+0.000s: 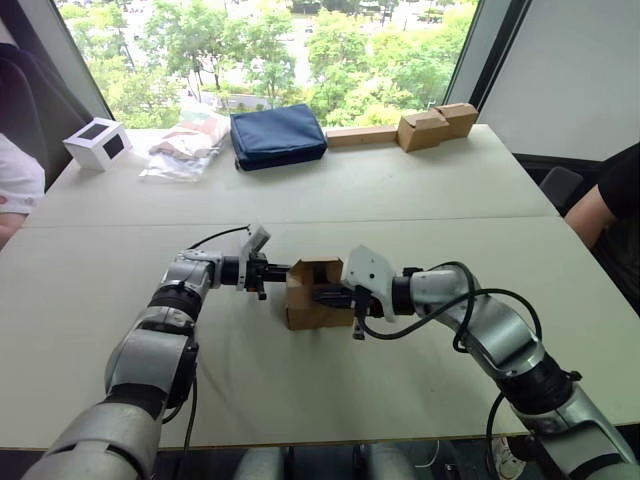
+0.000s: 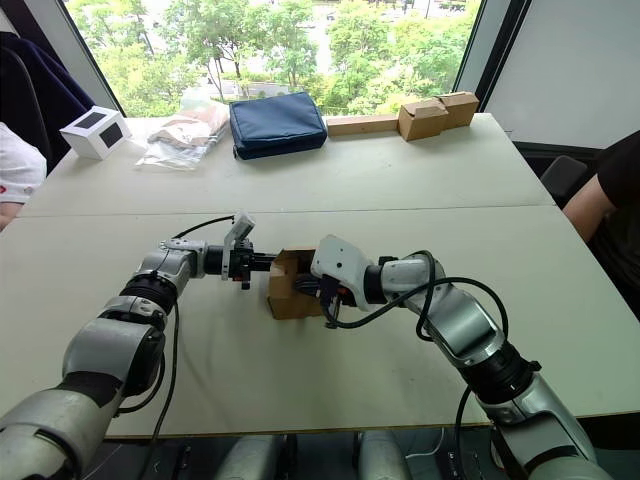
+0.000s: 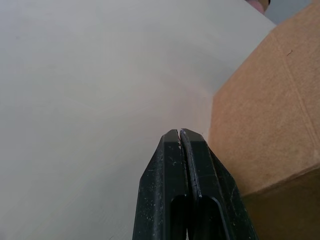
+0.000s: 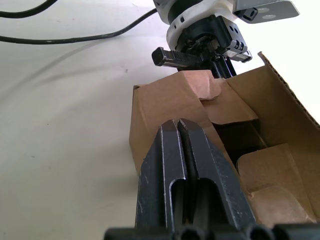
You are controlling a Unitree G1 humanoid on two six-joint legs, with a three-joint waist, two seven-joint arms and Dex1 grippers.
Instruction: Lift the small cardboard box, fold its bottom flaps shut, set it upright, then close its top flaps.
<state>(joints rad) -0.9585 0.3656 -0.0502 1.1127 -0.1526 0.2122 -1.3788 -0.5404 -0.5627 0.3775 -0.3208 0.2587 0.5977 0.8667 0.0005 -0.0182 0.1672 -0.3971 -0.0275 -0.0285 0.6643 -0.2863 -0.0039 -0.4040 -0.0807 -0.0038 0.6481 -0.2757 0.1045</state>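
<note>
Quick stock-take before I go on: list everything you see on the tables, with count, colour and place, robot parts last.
small cardboard box: 1, brown, near table centre, flaps open, between the end effectors
white cube box: 1, white with black panel, far left
plastic bag: 1, clear with pinkish contents, far table, left of the pouch
pouch: 1, navy, far centre
tan boxes: 2, pale tan, far right
tables: 2, off-white, pushed together
people: 2, partly seen at left and right edges
left end effector: black, shut, beside the box
right end effector: black, shut, at the box opening
</note>
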